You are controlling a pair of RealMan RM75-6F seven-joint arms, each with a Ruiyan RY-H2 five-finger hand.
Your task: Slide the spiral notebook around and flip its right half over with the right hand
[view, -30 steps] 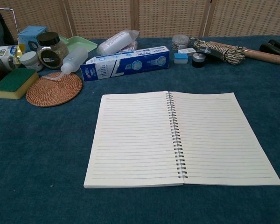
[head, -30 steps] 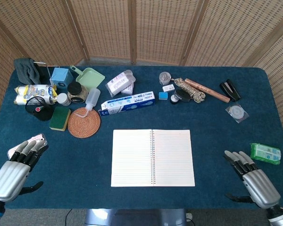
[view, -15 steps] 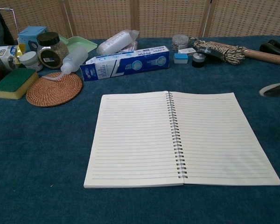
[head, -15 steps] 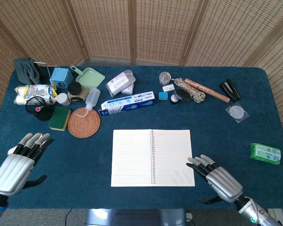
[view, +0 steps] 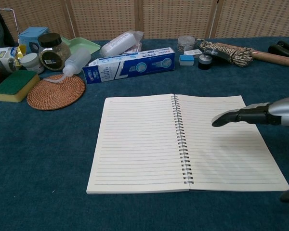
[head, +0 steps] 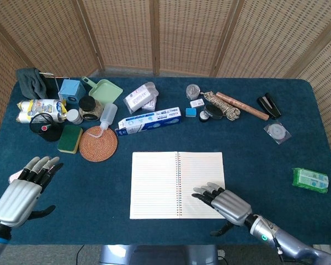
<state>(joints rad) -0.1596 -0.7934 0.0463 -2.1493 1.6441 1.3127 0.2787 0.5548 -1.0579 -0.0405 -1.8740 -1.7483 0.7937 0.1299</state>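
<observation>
Item one, the spiral notebook (head: 178,185): we find it lying open and flat on the blue table (head: 254,154), its wire spine running front to back, lined pages on both sides.

Item two, the right hand (head: 223,202): we see it over the notebook's right page at the near corner, fingers (view: 233,117) stretched out and slightly apart, pointing toward the spine. It has hold of nothing. In the chest view the fingertips hang just above the paper with a shadow under them; we cannot tell if they touch.

Item three, the left hand (head: 21,187): far to the left of the notebook, near the table's front edge, fingers extended and spread, holding nothing.

Item four, beyond the right hand, past the notebook's far edge: a blue-and-white box (head: 148,121). Further left, a woven coaster (head: 98,143) and a green sponge (head: 70,138).
</observation>
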